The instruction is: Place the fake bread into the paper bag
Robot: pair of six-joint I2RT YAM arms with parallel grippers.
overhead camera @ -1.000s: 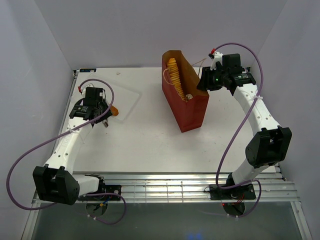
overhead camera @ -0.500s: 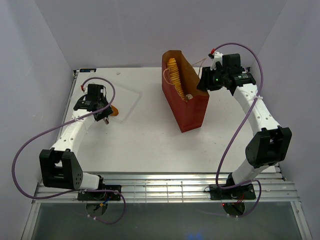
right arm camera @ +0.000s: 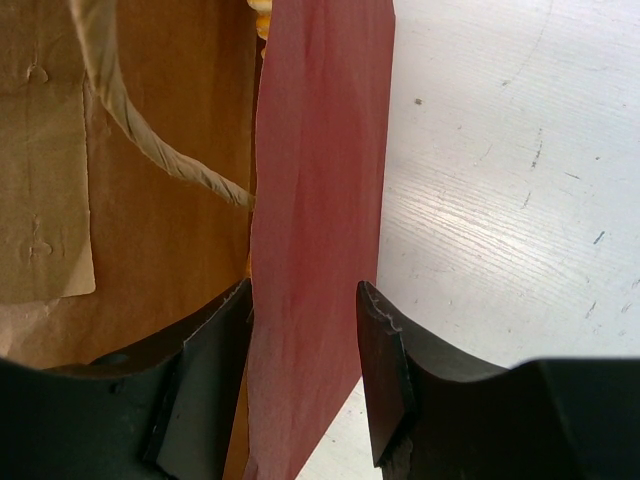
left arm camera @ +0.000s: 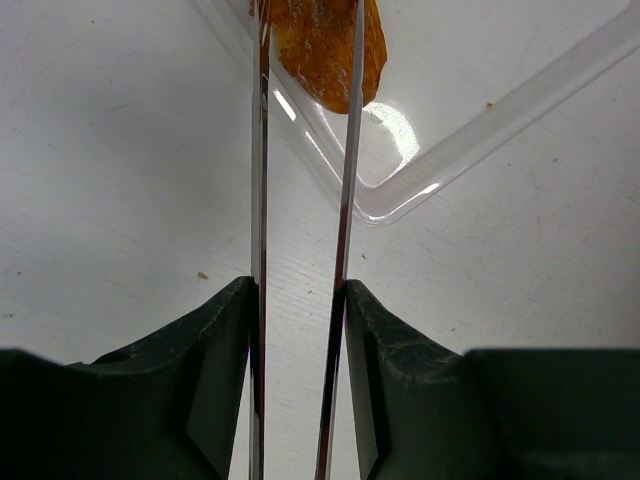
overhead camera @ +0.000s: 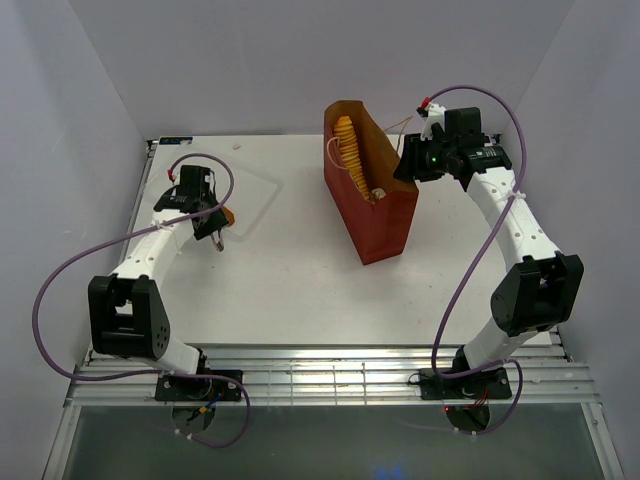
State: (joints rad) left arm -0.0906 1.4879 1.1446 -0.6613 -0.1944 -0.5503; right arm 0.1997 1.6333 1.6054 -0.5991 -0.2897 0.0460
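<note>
My left gripper (overhead camera: 208, 214) (left arm camera: 297, 300) is shut on the long metal tongs (left arm camera: 258, 200). The tong tips are open over a small brown croissant-like pastry (left arm camera: 325, 45) (overhead camera: 229, 215) at the corner of a clear tray (left arm camera: 500, 130). The dark-red paper bag (overhead camera: 385, 225) stands upright and open at centre right. A long ridged loaf (overhead camera: 349, 150) and a pale piece (overhead camera: 378, 193) lie inside it. My right gripper (overhead camera: 408, 165) (right arm camera: 300, 340) is half open around the bag's far right wall (right arm camera: 320, 200), with one finger inside and one outside.
The clear tray (overhead camera: 255, 195) lies flat on the white table at the far left. A tan string handle (right arm camera: 150, 150) hangs inside the bag. Grey walls close in the table on three sides. A slatted metal strip runs along the near edge.
My left arm has swung its elbow inward and shifted the gripper slightly farther from me, still holding the tongs over the pastry. The right arm and bag have not moved.
</note>
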